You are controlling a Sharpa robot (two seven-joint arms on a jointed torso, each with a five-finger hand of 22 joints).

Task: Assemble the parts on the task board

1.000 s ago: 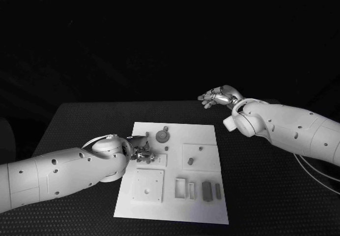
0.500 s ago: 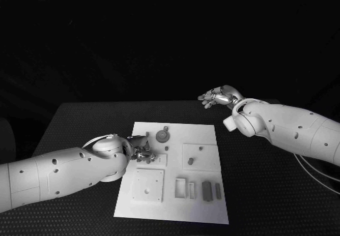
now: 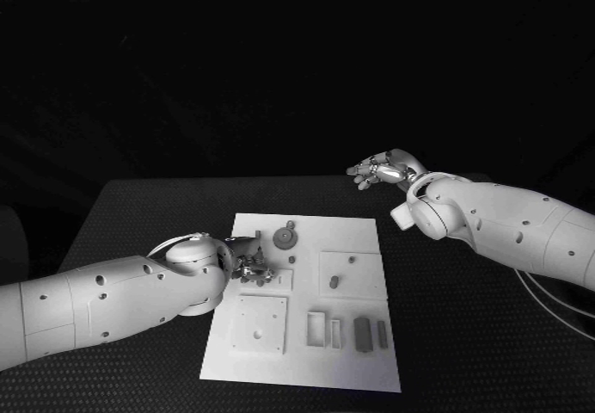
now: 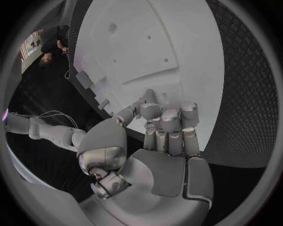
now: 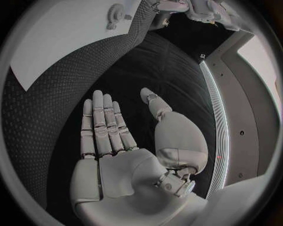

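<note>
The white task board lies in the middle of the table. My left hand is low over its left side, fingers curled down with the thumb close against them; whether a part sits between them is hidden. A round grey toothed part lies just beyond that hand, and a small grey peg stands on the board's flat surface near the middle. Two narrow grey parts lie beside two white trays near the front. My right hand hangs past the board's far right corner, fingers straight and apart, holding nothing.
A square plate with small holes sits on the board's front left. Black table surrounds the board on every side. In the right wrist view the board and the toothed part appear beyond the open palm.
The left arm has edged very slightly towards the board. The right arm and the parts have not moved.
</note>
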